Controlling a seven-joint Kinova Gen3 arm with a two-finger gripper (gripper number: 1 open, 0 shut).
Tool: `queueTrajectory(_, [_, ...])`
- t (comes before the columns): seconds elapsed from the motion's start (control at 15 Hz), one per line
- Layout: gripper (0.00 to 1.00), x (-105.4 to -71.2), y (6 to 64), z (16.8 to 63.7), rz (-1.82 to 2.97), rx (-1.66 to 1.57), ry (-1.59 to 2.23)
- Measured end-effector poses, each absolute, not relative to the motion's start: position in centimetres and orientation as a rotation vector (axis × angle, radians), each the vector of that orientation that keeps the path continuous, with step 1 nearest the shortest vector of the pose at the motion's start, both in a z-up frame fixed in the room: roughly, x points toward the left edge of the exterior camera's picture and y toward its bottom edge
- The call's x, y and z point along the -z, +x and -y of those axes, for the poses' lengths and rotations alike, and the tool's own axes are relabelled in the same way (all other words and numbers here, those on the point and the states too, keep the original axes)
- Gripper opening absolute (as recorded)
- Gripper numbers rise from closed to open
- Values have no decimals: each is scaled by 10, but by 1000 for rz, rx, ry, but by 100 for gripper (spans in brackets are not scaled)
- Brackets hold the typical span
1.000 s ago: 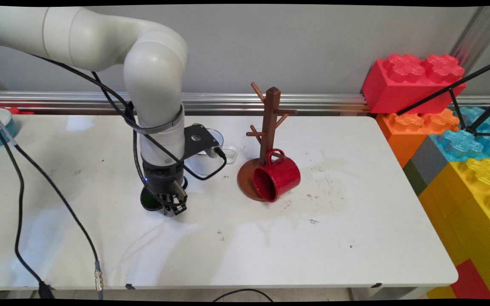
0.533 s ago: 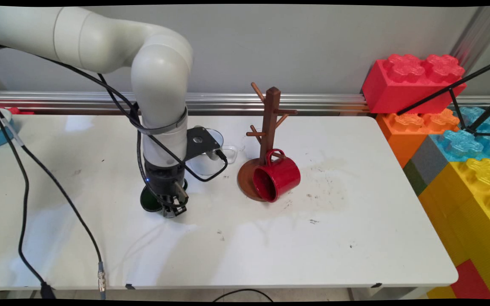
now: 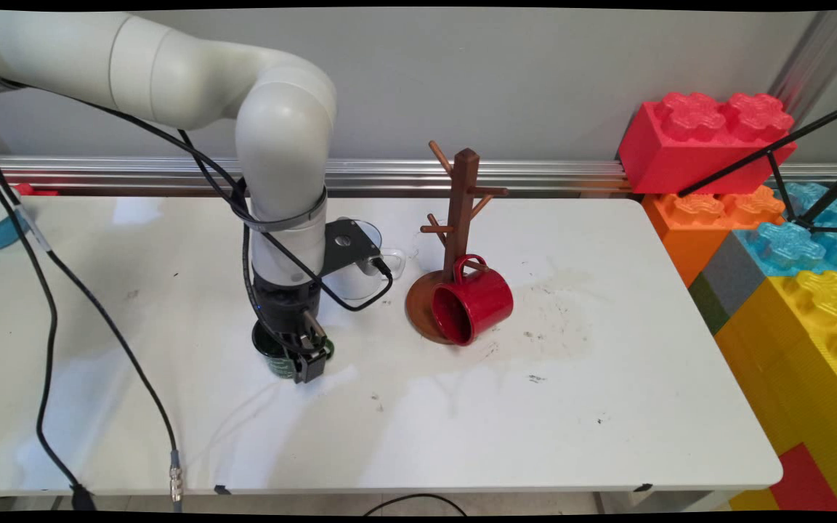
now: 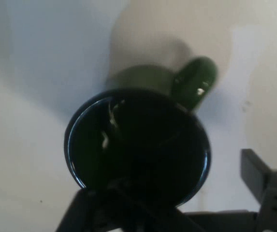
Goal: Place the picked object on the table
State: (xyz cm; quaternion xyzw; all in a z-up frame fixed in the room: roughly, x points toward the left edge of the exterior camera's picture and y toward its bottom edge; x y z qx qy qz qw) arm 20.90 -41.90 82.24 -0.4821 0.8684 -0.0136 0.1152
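gripper [image 3: 305, 361] clamped on green mug [image 3: 273, 354] rim; red mug [image 3: 472, 303] and rack [image 3: 456, 240] well right, tabletop [image 3: 571, 407] front bare.

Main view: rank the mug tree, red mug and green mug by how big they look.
1. Mug tree, tallest, with the widest base.
2. Red mug, hanging by its handle from a branch of the tree.
3. Green mug, but the gripper covers most of it, so its place under the red mug is unsure.
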Motion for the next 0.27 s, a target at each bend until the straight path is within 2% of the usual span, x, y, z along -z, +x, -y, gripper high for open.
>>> queueTrajectory(0.27, [100,-821,209,423,-2558,44,-1419])
